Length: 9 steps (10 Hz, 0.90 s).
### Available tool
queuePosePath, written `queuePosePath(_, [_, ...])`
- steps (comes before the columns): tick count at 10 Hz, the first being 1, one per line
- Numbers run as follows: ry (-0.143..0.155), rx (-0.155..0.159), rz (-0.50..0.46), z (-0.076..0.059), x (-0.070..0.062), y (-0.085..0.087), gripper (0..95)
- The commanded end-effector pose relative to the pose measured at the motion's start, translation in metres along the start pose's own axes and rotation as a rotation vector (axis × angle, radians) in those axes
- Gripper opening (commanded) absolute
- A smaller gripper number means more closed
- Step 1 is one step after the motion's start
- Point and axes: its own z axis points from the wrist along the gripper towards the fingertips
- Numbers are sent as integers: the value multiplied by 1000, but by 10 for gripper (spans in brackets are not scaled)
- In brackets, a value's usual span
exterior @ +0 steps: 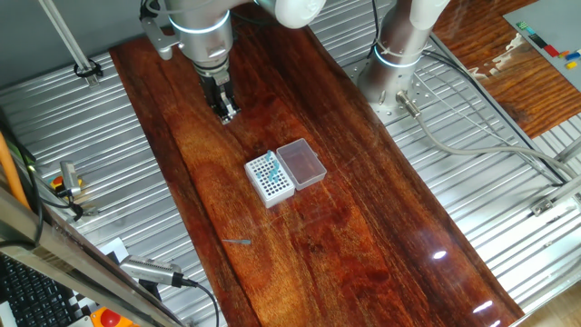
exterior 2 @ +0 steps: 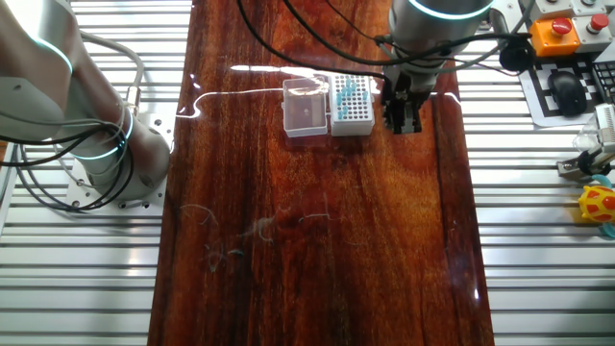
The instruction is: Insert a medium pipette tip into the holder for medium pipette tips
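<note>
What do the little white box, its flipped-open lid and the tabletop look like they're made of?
White box: opaque matte plastic, probably, with moulded hole grid. Lid: clear pink-tinted plastic; table shows through. Tabletop: reddish wood grain, glossy varnish reflecting lights.

bare wood around holder (exterior: 270, 179), open lid (exterior: 300, 163) alongside it

Tip (exterior: 240, 242) lies on table (exterior: 363, 236), apart from holder (exterior: 270, 179).

This is a robotics lab bench: a polished wooden board (exterior: 300, 182) lies on a ribbed aluminium table (exterior: 472, 227), cables (exterior 2: 58, 144) trail about, and a keyboard (exterior: 36, 295) and an emergency stop button (exterior 2: 554, 29) sit at the edge.
</note>
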Motion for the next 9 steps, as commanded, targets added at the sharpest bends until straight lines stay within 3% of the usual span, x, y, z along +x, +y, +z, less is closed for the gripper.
queuePosePath(1, [11, -3, -1, 2, -4, 2, 0])
queuePosePath(4, [20, -6, 12, 10, -33, 4, 0])
queuePosePath(6, [31, -7, 11, 25, -54, 9, 0])
queuePosePath(9, [42, 2, -21, 36, -57, 14, 0])
